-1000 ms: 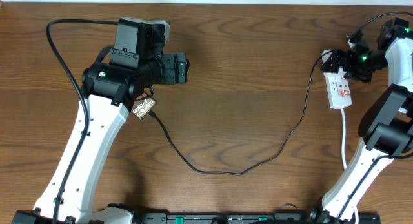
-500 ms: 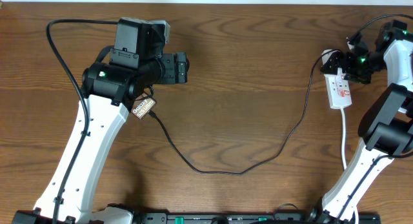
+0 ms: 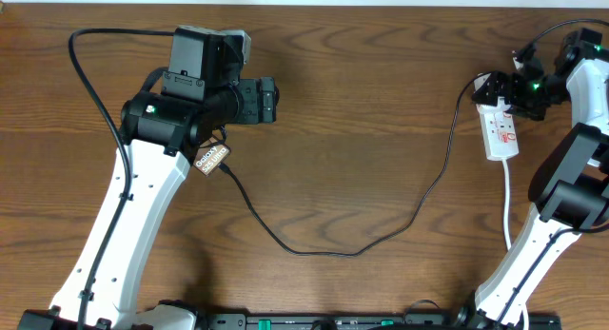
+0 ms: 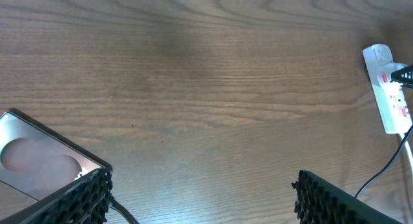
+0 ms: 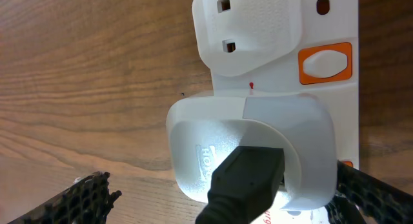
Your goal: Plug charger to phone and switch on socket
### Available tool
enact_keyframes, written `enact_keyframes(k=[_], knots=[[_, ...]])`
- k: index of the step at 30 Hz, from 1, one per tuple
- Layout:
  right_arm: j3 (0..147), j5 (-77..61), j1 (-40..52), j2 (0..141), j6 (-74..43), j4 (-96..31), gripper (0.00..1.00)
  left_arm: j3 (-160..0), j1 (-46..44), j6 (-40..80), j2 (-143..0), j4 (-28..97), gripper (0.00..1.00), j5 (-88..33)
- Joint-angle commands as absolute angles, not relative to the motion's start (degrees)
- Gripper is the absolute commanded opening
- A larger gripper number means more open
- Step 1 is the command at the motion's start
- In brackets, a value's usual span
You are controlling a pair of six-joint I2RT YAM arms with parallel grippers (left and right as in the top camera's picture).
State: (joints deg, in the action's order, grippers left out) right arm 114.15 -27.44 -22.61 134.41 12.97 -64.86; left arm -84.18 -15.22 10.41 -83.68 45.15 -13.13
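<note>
Socket (image 3: pixel 501 136) lies at 3 o'clock on the worktop (image 3: pixel 362 130), phone (image 3: pixel 211 160) at 9 o'clock, charger (image 3: pixel 324 254) apparently seated. Right gripper (image 5: pixel 229 198) jaws wide, straddling the adapter (image 5: pixel 258 130); left gripper (image 4: pixel 201 199) jaws wide, empty. Advise: shift toward orange switch (image 5: pixel 326 62) at adapter's 1 o'clock, press with one jaw.

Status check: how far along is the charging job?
Looks done: the charger cable reaches the phone, left fingers open beside it. In hand: open right fingers straddle the adapter on the socket. Remaining: pressing the orange switch; whether it's on, I cannot tell.

White arm links (image 3: pixel 124 216), black joints (image 3: pixel 157 116), black cables (image 3: pixel 70 47).
</note>
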Motion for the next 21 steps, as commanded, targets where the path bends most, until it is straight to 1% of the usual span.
enact_keyframes(k=[1, 13, 21], knots=[[112.73, -35.09, -20.88, 135.02, 11.18, -66.00, 0.99, -85.10, -15.18, 9.45, -83.20, 45.21, 0.89, -12.36], [112.68, -35.09, -20.64, 135.02, 11.18, -66.76, 0.99, -85.08, -15.18, 9.45, -83.20, 45.21, 0.89, -12.36], [111.26, -36.25, -18.59, 135.02, 10.26, -66.37, 0.99, -85.08, -15.18, 9.45, -83.20, 45.21, 0.89, -12.36]])
